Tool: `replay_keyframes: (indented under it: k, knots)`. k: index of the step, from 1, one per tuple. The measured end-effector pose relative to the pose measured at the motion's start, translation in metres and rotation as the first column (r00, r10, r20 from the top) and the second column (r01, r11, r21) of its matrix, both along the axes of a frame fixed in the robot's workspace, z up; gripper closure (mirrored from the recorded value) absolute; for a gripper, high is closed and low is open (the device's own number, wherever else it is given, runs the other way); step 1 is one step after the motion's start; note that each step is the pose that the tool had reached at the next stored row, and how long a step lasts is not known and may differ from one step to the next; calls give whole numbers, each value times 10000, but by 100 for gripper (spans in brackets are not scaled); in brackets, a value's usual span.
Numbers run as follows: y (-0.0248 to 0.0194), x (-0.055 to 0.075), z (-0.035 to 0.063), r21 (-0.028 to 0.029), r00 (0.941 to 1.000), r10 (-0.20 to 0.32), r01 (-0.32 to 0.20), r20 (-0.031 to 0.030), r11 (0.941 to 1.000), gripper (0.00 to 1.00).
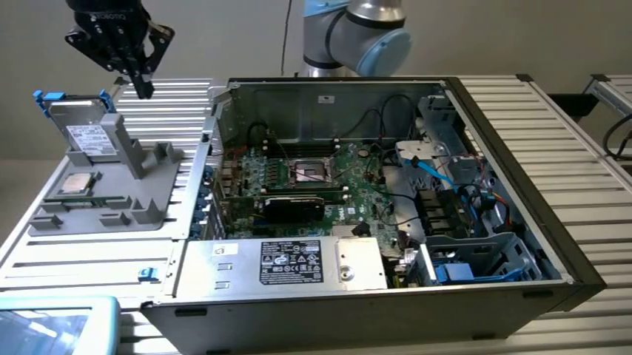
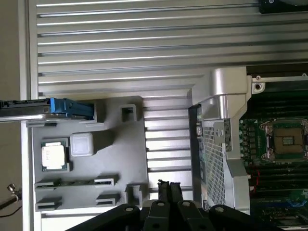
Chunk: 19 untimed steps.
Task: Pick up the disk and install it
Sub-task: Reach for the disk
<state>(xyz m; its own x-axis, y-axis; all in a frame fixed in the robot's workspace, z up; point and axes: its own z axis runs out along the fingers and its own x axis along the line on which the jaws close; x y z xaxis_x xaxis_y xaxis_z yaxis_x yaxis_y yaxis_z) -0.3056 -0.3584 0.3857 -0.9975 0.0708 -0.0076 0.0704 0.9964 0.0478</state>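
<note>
In the exterior view the end effector (image 1: 144, 89) hangs in the air above the far edge of the tabletop (image 1: 558, 126), on the exterior view's left. It is higher than the disk (image 1: 87, 134), a little beyond it and not touching it. The disk stands upright on its edge in a slot at the far corner of the grey fixture (image 1: 114, 203), with its label facing the camera and its blue carrier frame (image 1: 44, 98) showing at the upper corner. A CPU chip (image 1: 77, 183) lies flat in a recess of the same fixture, nearer the camera. Beside the fixture the open computer case (image 1: 513, 185) holds the motherboard (image 1: 345, 181) with a bare socket (image 1: 312, 171). Along the case's near edge sits a silver power-supply box (image 1: 291, 260), and at the near corner on the exterior view's right a drive cage (image 1: 484, 255) with blue parts. I cannot tell whether a bay there is free. In the wrist view the end effector (image 2: 167, 186) shows its two tips pressed close together with nothing between them, over the bare slats between the fixture (image 2: 120, 159) and the case (image 2: 226, 96). The disk (image 2: 24, 109) appears edge-on at the opposite side of the fixture, well apart from the tips, and the chip (image 2: 53, 155) lies between. As I judge it, the work stands at the approach to the pick, with the disk untouched in its slot. A grasp would call for the tips to spread and line up across the disk's thin upper edge, clear of the blue frame.
</note>
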Motion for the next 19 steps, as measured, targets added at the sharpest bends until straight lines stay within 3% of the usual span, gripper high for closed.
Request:
replay_keyframes:
  k: [4,6,10,12,19]
  knots:
    - [0,-184,0,0,10000,1,-1,-46,10000,89]
    - [2,-265,0,0,9999,1,-1,-125,10000,89]
    - [84,-323,10,-17,9995,15,-16,-303,10000,89]
    - [114,-363,10,-22,9994,29,-30,-351,10000,89]
    - [125,-667,11,-22,9993,53,-54,-359,10000,89]
